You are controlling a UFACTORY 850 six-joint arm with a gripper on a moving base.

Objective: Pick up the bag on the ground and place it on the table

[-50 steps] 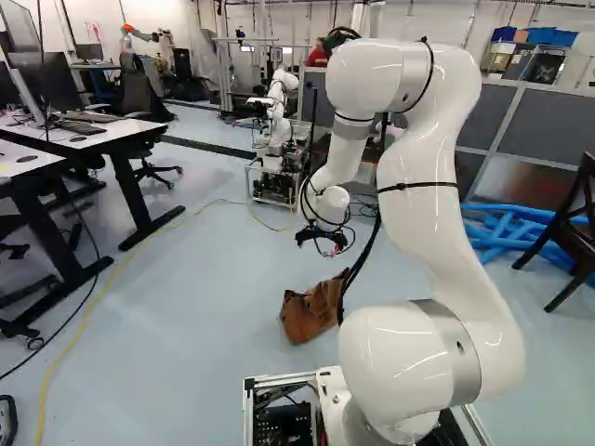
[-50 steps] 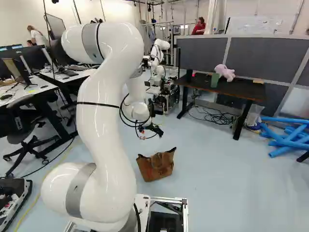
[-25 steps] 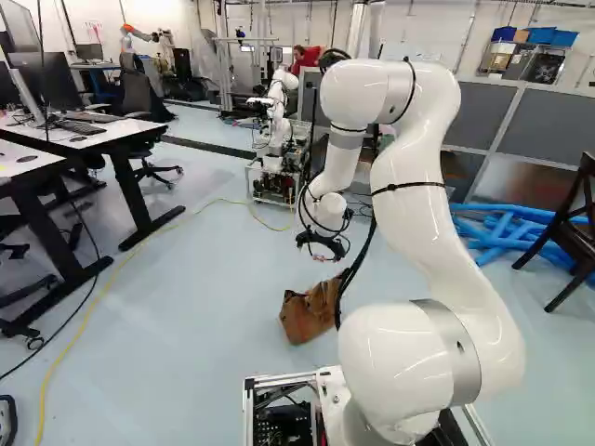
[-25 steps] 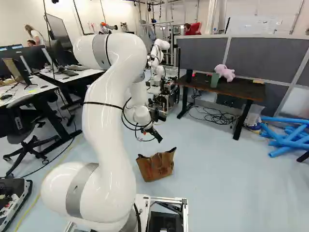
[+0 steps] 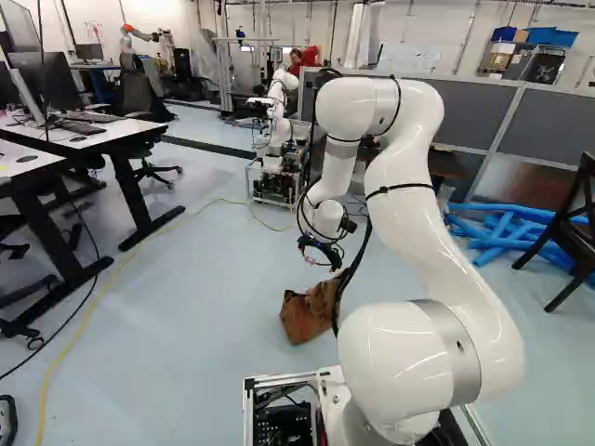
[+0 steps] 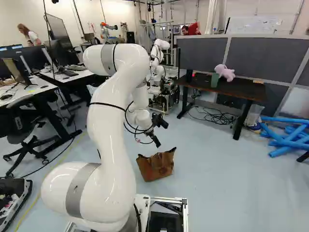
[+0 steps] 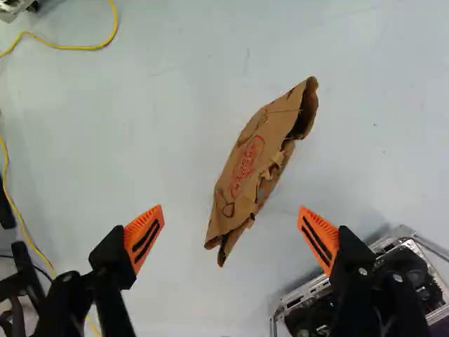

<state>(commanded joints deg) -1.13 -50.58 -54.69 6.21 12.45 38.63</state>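
Bag (image 7: 242,172) of creased brown paper, ragged-edged, on smooth floor (image 7: 161,126), gripper (image 5: 322,261) spread wide

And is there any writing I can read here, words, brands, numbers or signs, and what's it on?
Red print on the brown bag: not clear enough to read.
Faint marks on the whiteboard: too small to read.
Nothing else shows text that I can quote.

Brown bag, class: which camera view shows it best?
The wrist view shows the brown bag whole, largest, from above. The right base view shows it whole but smaller; in the left base view, a black cable partly covers it.
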